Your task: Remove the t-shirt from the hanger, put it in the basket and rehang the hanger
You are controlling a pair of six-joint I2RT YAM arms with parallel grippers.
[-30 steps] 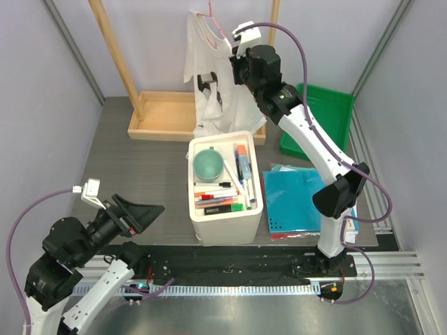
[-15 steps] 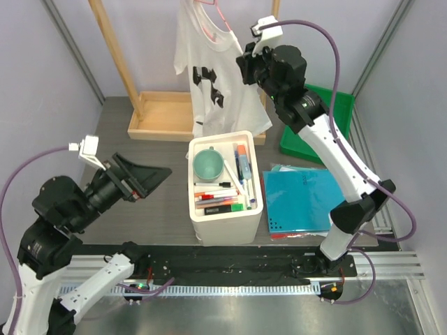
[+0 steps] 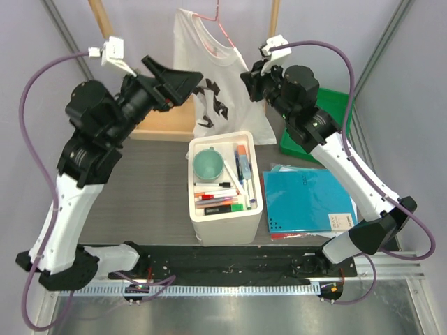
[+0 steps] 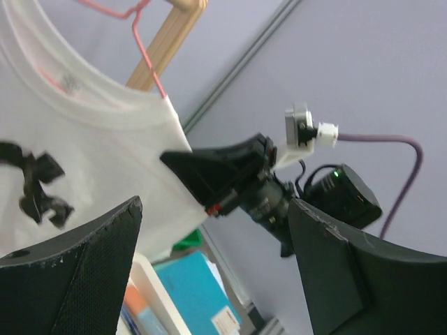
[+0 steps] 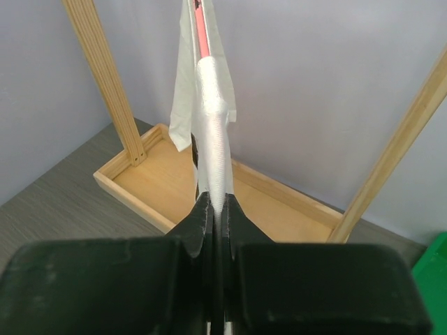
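The t-shirt [image 3: 209, 66] hung on the hanger [image 3: 218, 22], hooked high on the wooden rack [image 3: 99, 15] at the back of the tabletop [image 3: 147, 174]. The right gripper [image 3: 246, 75] was clenched on the shirt's shoulder at the robot's right. This grip most likely anchored the fabric so that it could be drawn off the wire. The left gripper [image 3: 188, 84] stood released, jaws wide with nothing between them, level with the opposite side of the garment, apparently placed for a second grasp.

The right wrist view showed what the overhead view could not: a fold of white fabric pinched between the fingers, with pink wire at its top. The left wrist view showed the left fingers [image 4: 105, 251] apart from the cloth, and the hanger's hook beside the rack's wood
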